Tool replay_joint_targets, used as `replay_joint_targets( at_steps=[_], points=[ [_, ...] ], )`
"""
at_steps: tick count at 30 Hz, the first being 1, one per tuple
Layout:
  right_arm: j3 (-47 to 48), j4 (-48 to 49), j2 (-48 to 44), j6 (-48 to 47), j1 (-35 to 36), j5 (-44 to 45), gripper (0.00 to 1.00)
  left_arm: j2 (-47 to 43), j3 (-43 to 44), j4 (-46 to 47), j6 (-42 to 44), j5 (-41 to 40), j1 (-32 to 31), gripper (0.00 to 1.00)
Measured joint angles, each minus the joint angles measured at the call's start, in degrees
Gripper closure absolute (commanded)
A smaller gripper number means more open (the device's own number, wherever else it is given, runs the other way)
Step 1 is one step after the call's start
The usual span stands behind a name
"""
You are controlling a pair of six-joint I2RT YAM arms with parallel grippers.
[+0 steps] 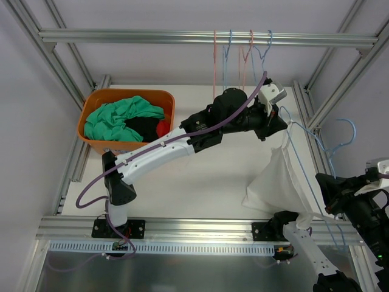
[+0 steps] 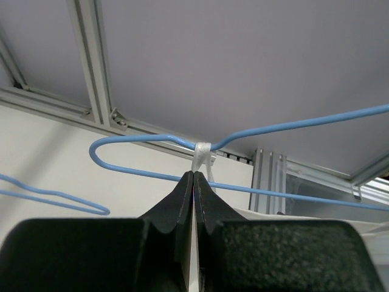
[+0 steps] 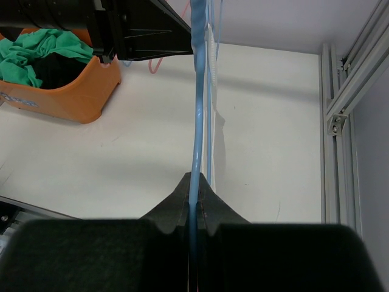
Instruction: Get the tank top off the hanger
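Observation:
The white tank top (image 1: 276, 179) hangs from a blue wire hanger (image 1: 353, 128) at the right of the table. My left gripper (image 1: 281, 125) is shut on the top's white strap (image 2: 203, 156), which loops over the hanger wire (image 2: 285, 127) just beyond the fingertips (image 2: 193, 177). My right gripper (image 1: 324, 198) is shut on the hanger's shoulder wire near the hook; in the right wrist view the blue wire (image 3: 198, 109) runs up out of its closed jaws (image 3: 196, 182), with white fabric (image 3: 211, 61) beside it and the left gripper (image 3: 152, 30) at the top.
An orange basket (image 1: 91, 131) with green, black and red clothes stands at the back left, also in the right wrist view (image 3: 85, 100). Several pink and blue hangers (image 1: 243, 52) hang on the top rail. Aluminium frame posts (image 1: 316, 115) line both sides.

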Motion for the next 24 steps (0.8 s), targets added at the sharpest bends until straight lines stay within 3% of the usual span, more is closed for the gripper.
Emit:
replay_joint_targets(
  at_steps=[12, 19, 24],
  points=[
    [-3.89, 0.68, -0.39, -0.81, 0.22, -1.57, 1.0, -6.8, -12.24, 4.72, -2.91, -18.8, 0.0, 1.0],
    [-6.49, 0.0, -2.08, -2.8, 2.8, -5.86, 1.0, -13.99, -20.57, 10.88, -5.92, -32.98, 0.0, 1.0],
    [-6.58, -0.07, -3.91, -4.72, 5.64, -11.47, 1.0, -15.37, -21.88, 13.84, -7.04, -37.11, 0.02, 1.0]
  ],
)
